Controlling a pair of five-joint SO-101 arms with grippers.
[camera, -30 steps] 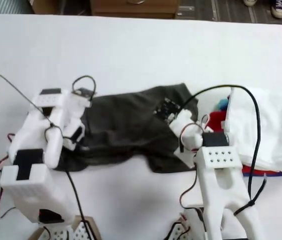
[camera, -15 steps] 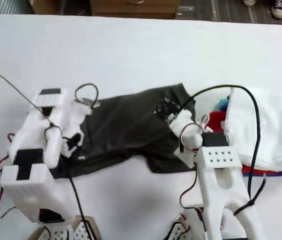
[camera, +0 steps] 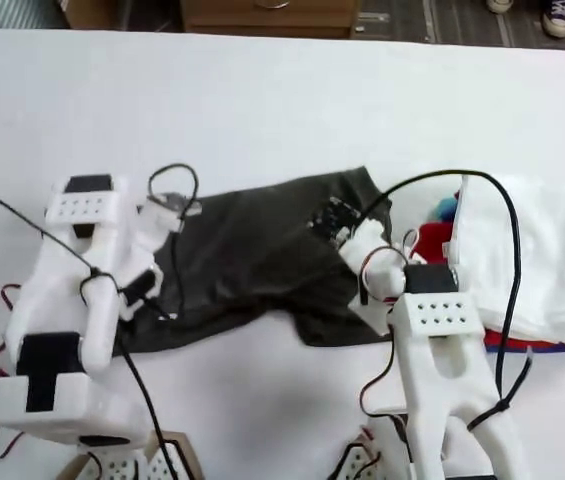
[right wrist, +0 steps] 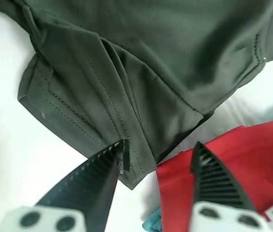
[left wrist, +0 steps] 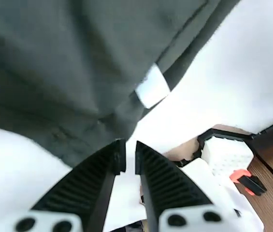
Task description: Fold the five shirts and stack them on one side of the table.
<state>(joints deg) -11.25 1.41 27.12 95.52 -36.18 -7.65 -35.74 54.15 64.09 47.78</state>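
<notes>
I've drawn L gripper [left wrist: 128,154], empty near dark shirt [camera: 252,250] hem, toward lower left; R gripper [right wrist: 159,145] gapes, fold starting.

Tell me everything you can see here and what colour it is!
dark grey shirt: one, dark grey, spread across the middle of the table.
white shirt: one, white, at the table's right end.
red shirt: one, red, under the white shirt.
blue cloth: a bit, blue, peeking out beside the red shirt.
table: one, white.
left gripper: one, black jaws, empty, near the dark grey shirt's edge.
right gripper: one, black jaws open, over the dark grey shirt's corner.
</notes>
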